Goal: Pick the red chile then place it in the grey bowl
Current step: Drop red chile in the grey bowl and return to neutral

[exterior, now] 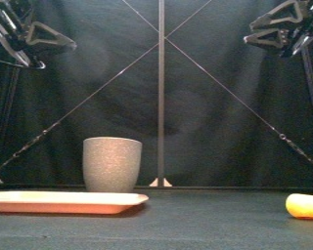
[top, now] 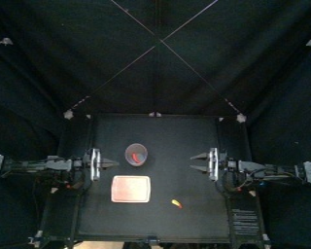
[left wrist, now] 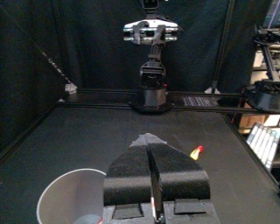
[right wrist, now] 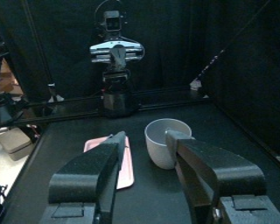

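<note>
Two grippers hang at the table's sides, left gripper closed empty, right gripper spread, while the orange-yellow chile lies front-right of the pink tray, apart from the grey cup.

cup upright, left of middle | tray before it, flat | yellow toy at right edge | left arm, right arm high

Yellow toy cut by right edge, pink tray by left edge
</note>
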You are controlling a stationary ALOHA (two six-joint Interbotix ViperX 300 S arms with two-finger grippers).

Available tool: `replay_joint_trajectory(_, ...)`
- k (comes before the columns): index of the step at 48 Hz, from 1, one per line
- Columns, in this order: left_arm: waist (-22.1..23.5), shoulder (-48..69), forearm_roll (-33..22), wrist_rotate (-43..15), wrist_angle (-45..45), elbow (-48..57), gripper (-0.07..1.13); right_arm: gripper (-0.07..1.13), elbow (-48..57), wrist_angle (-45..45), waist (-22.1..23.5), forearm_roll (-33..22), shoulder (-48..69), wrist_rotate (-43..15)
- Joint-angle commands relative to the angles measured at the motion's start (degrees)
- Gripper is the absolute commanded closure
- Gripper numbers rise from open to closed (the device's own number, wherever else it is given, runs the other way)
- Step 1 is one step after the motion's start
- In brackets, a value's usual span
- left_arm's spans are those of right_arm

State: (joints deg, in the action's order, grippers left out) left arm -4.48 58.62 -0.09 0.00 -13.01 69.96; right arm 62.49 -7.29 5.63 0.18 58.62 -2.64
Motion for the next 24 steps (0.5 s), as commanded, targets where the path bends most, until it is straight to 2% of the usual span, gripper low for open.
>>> replay_joint_trajectory(1, -0.18, 0.35, -0.09, 0.0, -0.35, -0.88, 1.09, 0.25, -0.7, -0.18, 0.09, -0.09, -0.35, 0.09)
replay_joint_trajectory(24, -0.18, 0.7, -0.09, 0.0, -0.26, -0.88, 1.09, 0.25, -0.53, -0.18, 0.26, -0.88, -0.35, 0.0)
